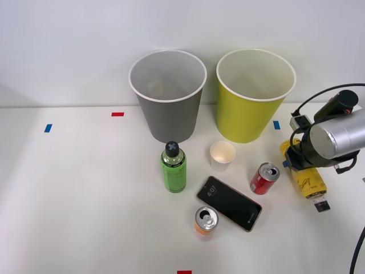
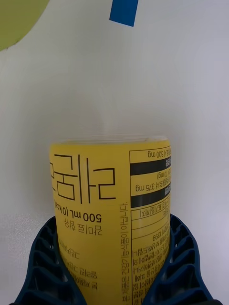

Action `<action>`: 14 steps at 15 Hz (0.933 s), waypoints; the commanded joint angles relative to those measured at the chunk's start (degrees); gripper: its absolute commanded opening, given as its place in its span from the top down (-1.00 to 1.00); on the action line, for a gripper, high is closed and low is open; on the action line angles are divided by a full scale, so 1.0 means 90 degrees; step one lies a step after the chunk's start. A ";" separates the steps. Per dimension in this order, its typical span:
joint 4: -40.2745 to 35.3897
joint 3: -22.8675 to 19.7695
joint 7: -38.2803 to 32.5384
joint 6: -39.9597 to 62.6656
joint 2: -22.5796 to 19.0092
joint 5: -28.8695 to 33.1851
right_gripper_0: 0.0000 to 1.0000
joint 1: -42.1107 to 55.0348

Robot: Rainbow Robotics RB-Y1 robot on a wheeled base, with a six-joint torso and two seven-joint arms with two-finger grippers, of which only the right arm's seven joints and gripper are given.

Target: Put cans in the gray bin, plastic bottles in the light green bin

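The yellow lemon-labelled plastic bottle [image 1: 308, 181] lies on its side at the table's right, dark cap toward the near edge. My right gripper [image 1: 295, 161] sits over its far end, under the silver wrist. In the right wrist view the blue fingers [image 2: 43, 252] press both sides of the yellow bottle [image 2: 109, 190], shut on it. The green bottle [image 1: 173, 171] stands upright in front of the gray bin [image 1: 169, 117]. The light green bin [image 1: 245, 117] stands to that bin's right. The red can [image 1: 264, 178] and the orange can [image 1: 205, 221] stand upright near the middle.
A white paper cup [image 1: 222, 155] stands before the light green bin. A dark phone [image 1: 230, 203] lies flat between the two cans. Blue tape [image 1: 276, 124] marks the table beside the light green bin, and a corner of that bin [image 2: 19, 19] shows beyond the bottle.
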 commanded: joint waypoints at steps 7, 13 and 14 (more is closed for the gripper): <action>-0.1822 -0.1446 0.1986 0.2103 -0.0789 -0.1311 1.00 0.0489; -0.2779 -0.3321 0.3666 0.2044 -0.0828 -0.2991 1.00 0.1271; -0.2954 -0.3487 0.3686 0.1927 -0.0828 -0.3284 1.00 0.1388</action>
